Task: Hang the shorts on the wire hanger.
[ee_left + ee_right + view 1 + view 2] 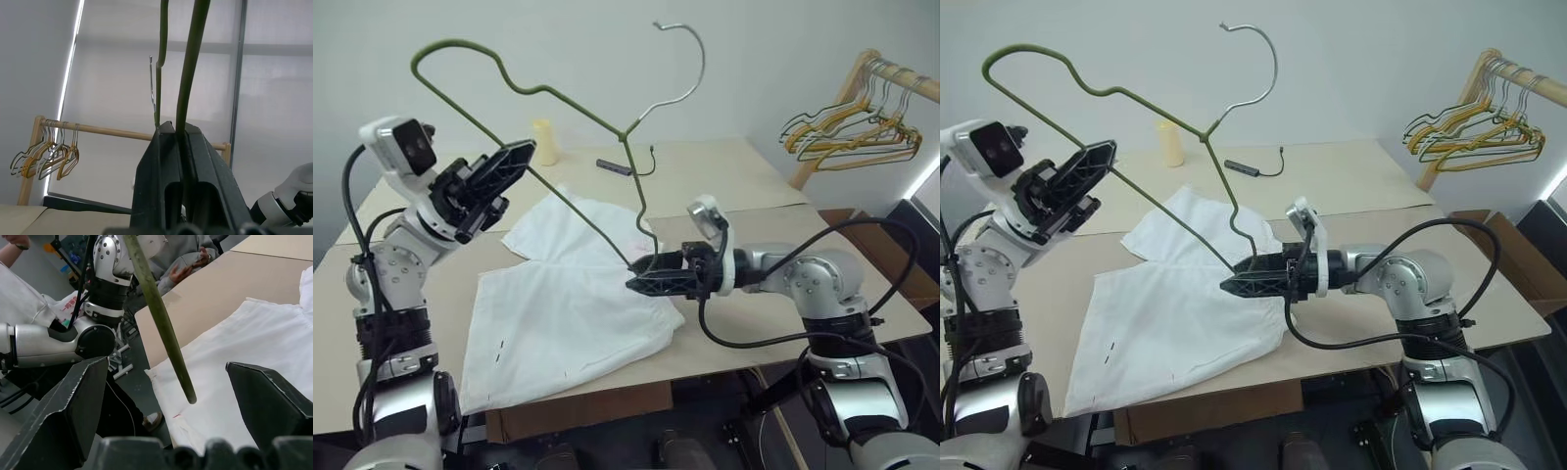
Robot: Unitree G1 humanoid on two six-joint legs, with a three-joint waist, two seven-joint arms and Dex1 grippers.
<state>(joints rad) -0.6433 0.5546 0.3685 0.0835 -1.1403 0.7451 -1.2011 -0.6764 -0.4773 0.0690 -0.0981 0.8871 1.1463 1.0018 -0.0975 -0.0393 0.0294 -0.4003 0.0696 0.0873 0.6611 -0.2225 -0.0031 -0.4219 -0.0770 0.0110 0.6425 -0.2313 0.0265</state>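
The wire hanger (548, 108) is pinched aloft by the left gripper (509, 164), its free end hanging between the right gripper (641, 277)'s wide fingers above the shorts (570, 318) on the table (724, 186), where a snag is risked.

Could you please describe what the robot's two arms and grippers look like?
Both arms are silver-grey metal with rounded joint housings and loose black cables looping along them. The left gripper and right gripper each have two flat black ribbed plastic fingers. A white camera module with a dark lens face sits on each wrist.
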